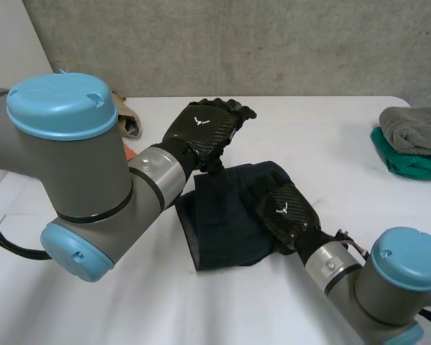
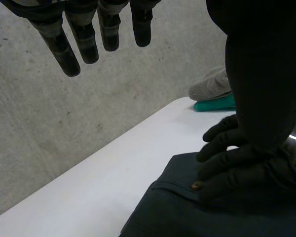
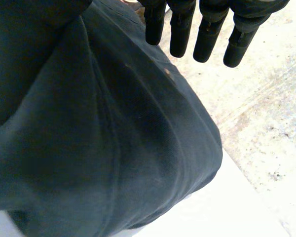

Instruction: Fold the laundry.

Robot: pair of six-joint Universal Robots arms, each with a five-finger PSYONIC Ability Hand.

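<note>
A dark navy garment [image 1: 223,226], folded into a rough square, lies mid-table. My right hand [image 1: 284,207] rests flat on its right part, fingers straight and open; in the right wrist view those fingers [image 3: 207,32] reach past the cloth [image 3: 113,148] under the palm. My left hand [image 1: 205,129] hovers open just beyond the garment's far edge, holding nothing. In the left wrist view its fingers [image 2: 84,42] hang straight above the table, and the right hand [image 2: 232,160] lies on the garment [image 2: 177,212] beside a small button [image 2: 196,185].
A stack of a grey cloth [image 1: 416,126] on a green one [image 1: 409,164] sits at the table's far right; the stack [image 2: 214,94] lies beyond the right hand. A tan cloth [image 1: 127,115] lies behind the left arm. A concrete wall backs the table.
</note>
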